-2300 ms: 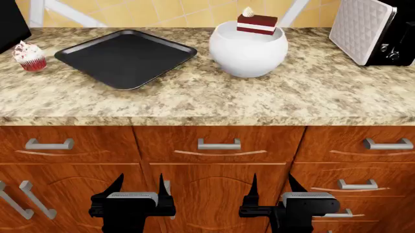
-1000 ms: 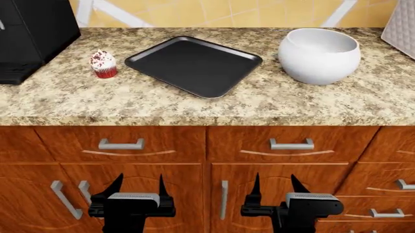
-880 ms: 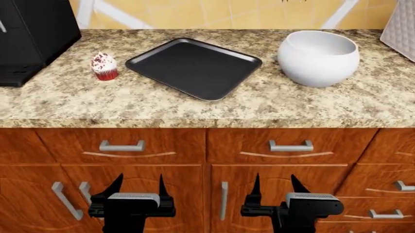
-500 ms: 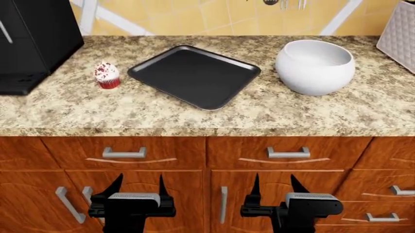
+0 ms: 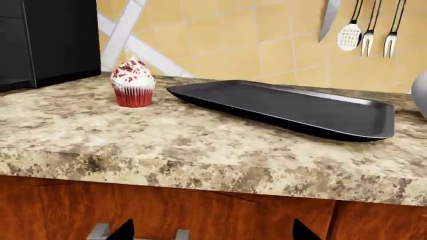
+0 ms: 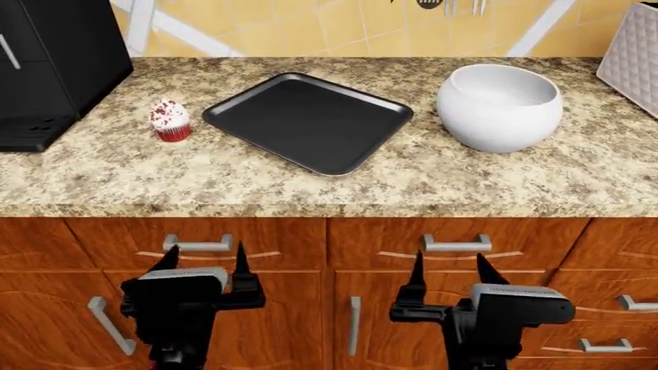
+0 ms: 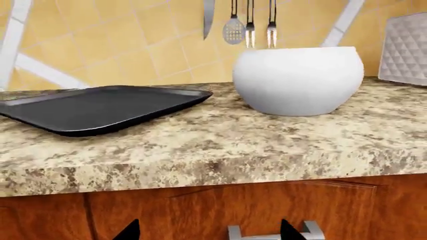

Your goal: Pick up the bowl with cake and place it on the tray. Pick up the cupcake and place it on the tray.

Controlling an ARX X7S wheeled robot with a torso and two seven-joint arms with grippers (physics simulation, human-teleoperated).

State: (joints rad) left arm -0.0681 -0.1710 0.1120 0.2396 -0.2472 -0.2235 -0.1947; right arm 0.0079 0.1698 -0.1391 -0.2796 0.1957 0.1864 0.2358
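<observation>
Both grippers wait low in front of the cabinets, jaws spread wide and empty; nothing is lifted yet.

In the head view the bowl (image 6: 500, 105) stands at upper right on the granite counter (image 6: 308, 181), near the tray (image 6: 308, 121) at centre, with the cupcake (image 6: 169, 119) at upper left just beside the tray. No cake shows inside the bowl from here. The bowl looks glossy, rigid and bulbous, likely slippery and breakable, so pinching its rim wall seems safer than its sides. The cupcake looks light and soft; grip the pleated wrapper low, not the frosting. The left gripper (image 6: 203, 270) and right gripper (image 6: 449, 275) hang at the bottom.
</observation>
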